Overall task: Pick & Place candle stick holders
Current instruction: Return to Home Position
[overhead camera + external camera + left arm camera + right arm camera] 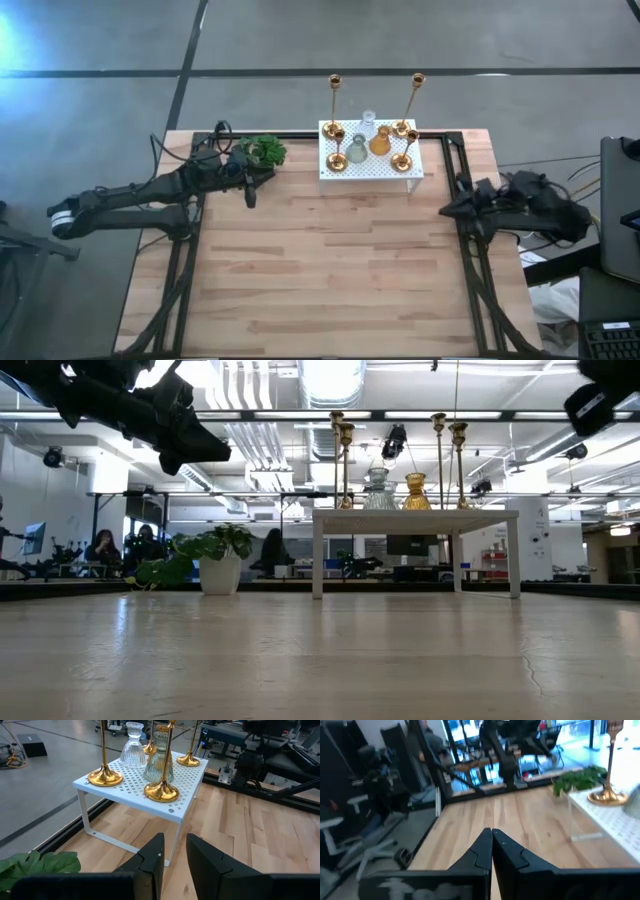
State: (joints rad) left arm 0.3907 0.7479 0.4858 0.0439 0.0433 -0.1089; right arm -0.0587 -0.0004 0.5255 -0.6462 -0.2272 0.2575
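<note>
Left hand [175, 838], empty, faces stand [132, 780] bearing seven holders [161, 790].

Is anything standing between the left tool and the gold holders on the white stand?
Nothing visible. From the left tool, only bare tabletop leads to the white stand carrying the candle holders; the plant sits off to one side.

All seven upright on the white stand [372, 172], at the table's [330, 260] 12 o'clock.
I see gold candlesticks [337, 161] at its four corners; clear holder [367, 121], pale green holder [358, 152] and amber holder [380, 142] cluster between them.
</note>
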